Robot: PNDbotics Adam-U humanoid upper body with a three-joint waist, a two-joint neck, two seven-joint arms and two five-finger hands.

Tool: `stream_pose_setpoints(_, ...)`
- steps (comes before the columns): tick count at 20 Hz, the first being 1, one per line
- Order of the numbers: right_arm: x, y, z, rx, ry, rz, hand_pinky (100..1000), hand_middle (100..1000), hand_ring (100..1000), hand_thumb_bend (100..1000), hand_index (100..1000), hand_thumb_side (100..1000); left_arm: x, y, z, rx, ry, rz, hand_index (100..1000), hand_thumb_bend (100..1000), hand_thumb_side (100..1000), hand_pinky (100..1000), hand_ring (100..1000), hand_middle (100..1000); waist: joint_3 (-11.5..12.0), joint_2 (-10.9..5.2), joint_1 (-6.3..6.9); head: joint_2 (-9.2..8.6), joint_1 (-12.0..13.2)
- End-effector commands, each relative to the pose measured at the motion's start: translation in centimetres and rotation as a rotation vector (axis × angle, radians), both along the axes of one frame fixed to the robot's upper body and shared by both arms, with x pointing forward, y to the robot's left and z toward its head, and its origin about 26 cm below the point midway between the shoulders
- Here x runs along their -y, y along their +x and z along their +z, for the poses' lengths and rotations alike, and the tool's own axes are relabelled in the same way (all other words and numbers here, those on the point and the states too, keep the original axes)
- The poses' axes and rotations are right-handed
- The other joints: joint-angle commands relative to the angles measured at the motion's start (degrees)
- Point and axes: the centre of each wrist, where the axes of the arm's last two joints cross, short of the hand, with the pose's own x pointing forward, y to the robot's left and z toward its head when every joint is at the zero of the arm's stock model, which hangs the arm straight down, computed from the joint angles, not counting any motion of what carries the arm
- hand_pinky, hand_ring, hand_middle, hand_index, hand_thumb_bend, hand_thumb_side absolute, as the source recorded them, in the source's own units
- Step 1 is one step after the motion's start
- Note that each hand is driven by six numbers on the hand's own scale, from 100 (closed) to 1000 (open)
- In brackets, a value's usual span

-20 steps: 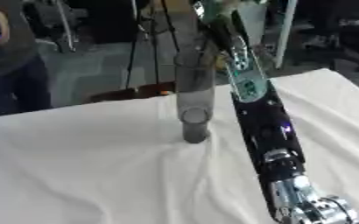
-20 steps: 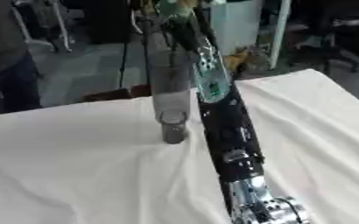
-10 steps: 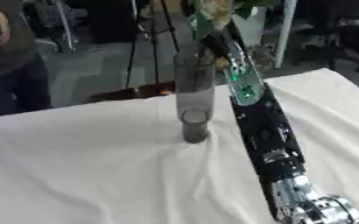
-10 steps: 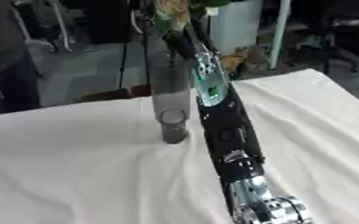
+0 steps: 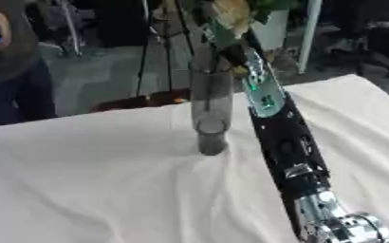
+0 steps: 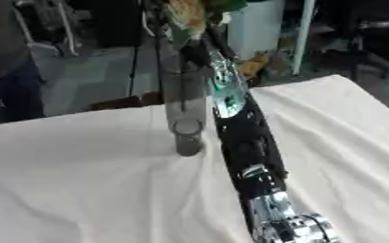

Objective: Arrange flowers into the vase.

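A tall clear glass vase (image 5: 210, 109) stands upright on the white-clothed table (image 5: 81, 185), near its far edge. My right arm runs up from the lower right, passing just right of the vase. Above the vase mouth, my right hand (image 5: 222, 43) is shut on a flower stem. The pale peach bloom with green leaves (image 5: 232, 10) shows at the top edge, above the hand. Where the stem's lower end sits relative to the vase mouth is blurred. My left hand shows in neither view.
The cloth lies in soft wrinkles around the vase. Beyond the table's far edge are a white bin (image 6: 257, 23), a white pole (image 5: 312, 33) and dark stands on the floor. Bare cloth stretches left of the vase and along the front.
The peach bloom has dropped into view at the top edge, and my right hand has shifted slightly left toward the vase mouth. The vase has not moved.
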Motion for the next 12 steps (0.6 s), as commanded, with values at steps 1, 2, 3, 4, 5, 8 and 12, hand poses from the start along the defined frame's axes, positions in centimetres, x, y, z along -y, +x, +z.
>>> stream_pose_setpoints(1, 0.67, -0.16, 1.43, 0.037, -0.022, -0.024, 100, 100, 401, 459, 419, 1000, -0.27, 0.03, 0.55, 0.019, 0.013, -0.001, 721, 305, 807, 510, 690, 614, 0.0, 0.04, -0.5, 0.26, 0.09)
stream_pose_setpoints(2, 0.72, -0.15, 1.39, 0.036, -0.024, -0.027, 100, 100, 427, 461, 430, 1000, -0.28, 0.03, 0.54, 0.018, 0.013, -0.001, 721, 304, 808, 510, 690, 615, 0.0, 0.04, -0.48, 0.26, 0.09)
stream_pose_setpoints(3, 0.77, -0.14, 1.35, 0.034, -0.026, -0.031, 100, 100, 449, 462, 435, 1000, -0.29, 0.03, 0.55, 0.018, 0.013, 0.0, 721, 304, 807, 510, 690, 615, 0.01, 0.04, -0.47, 0.26, 0.08)
stream_pose_setpoints(4, 0.81, -0.13, 1.3, 0.031, -0.028, -0.034, 100, 100, 463, 466, 440, 1000, -0.29, 0.03, 0.55, 0.018, 0.013, 0.0, 721, 304, 807, 510, 690, 615, 0.02, 0.04, -0.46, 0.28, 0.09)
stream_pose_setpoints(5, 0.86, -0.12, 1.26, 0.028, -0.031, -0.037, 100, 100, 473, 469, 443, 1000, -0.29, 0.02, 0.56, 0.018, 0.013, 0.0, 721, 304, 807, 510, 690, 615, 0.04, 0.04, -0.45, 0.28, 0.1)
stream_pose_setpoints(8, 0.97, -0.09, 1.14, 0.02, -0.04, -0.045, 141, 107, 508, 477, 454, 1000, -0.3, 0.01, 0.51, 0.017, 0.013, 0.0, 721, 303, 808, 510, 690, 615, 0.06, 0.05, -0.43, 0.31, 0.09)
stream_pose_setpoints(12, 1.14, -0.07, 1.03, 0.008, -0.059, -0.055, 277, 181, 605, 499, 474, 1000, -0.32, 0.01, 0.51, 0.017, 0.013, 0.0, 721, 303, 808, 511, 690, 615, 0.08, 0.06, -0.37, 0.32, 0.11)
